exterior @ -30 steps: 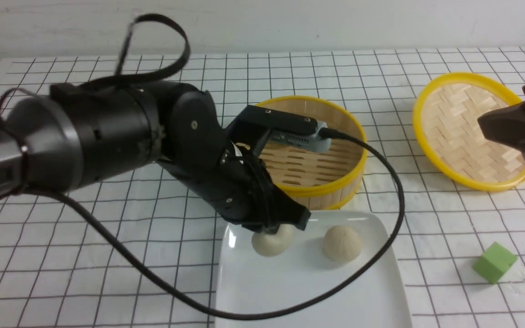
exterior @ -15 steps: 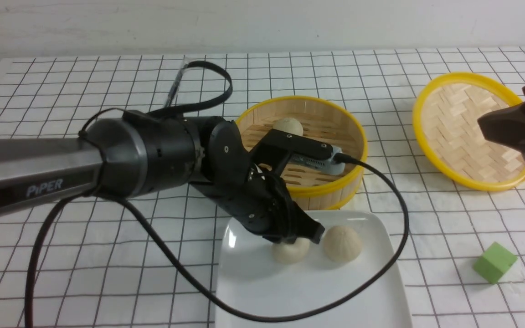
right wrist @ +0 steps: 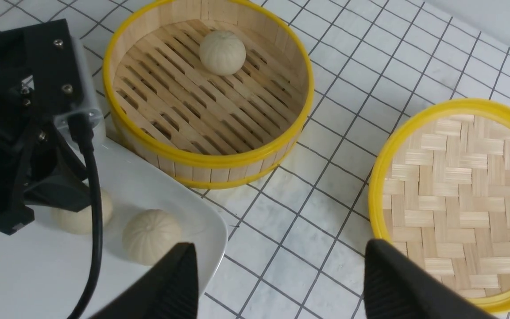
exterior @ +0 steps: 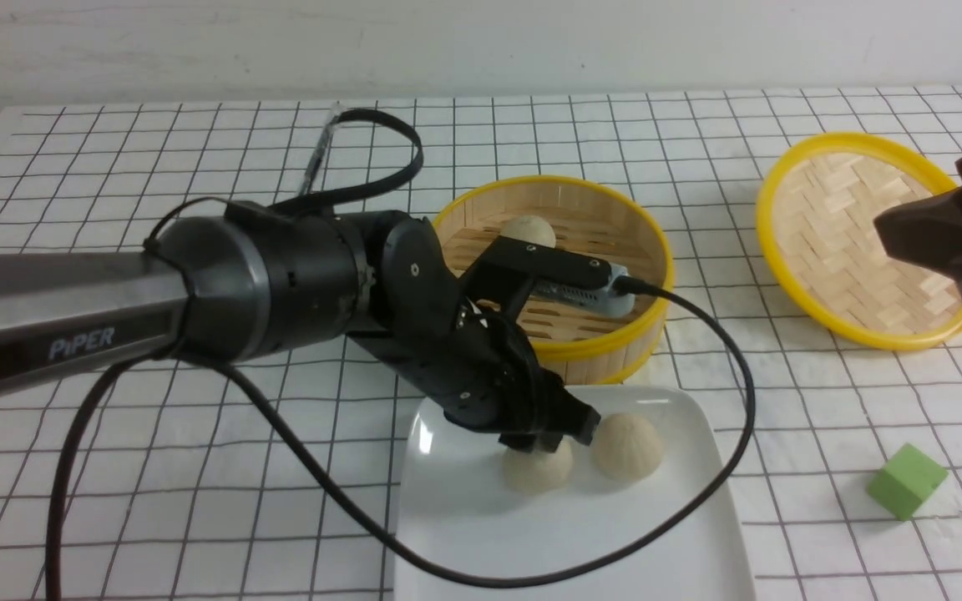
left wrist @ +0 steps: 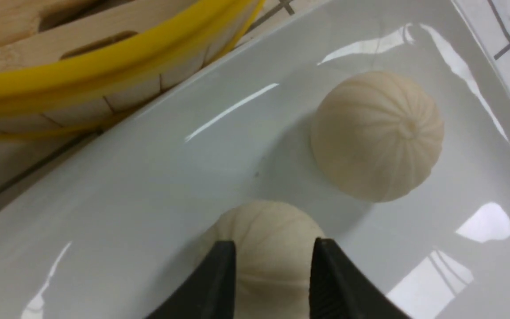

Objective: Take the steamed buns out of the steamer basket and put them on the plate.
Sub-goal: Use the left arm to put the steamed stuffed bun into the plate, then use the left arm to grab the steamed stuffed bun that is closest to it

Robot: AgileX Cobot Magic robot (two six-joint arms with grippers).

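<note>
your left gripper jaws apart, straddling bun resting on plate. second bun just beside it. third bun in steamer basket. your right gripper spread wide, empty, near lid.

Off-white pleated buns, white plate, yellow-rimmed basket, green cube, herringbone lid

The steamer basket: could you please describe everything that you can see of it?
The steamer basket is a deep round bamboo tub: slatted floor, upright wall of wooden strips, yellow rims at top and bottom. It stands upright on the gridded table, close behind the plate, with one bun on its floor by the wall.
</note>
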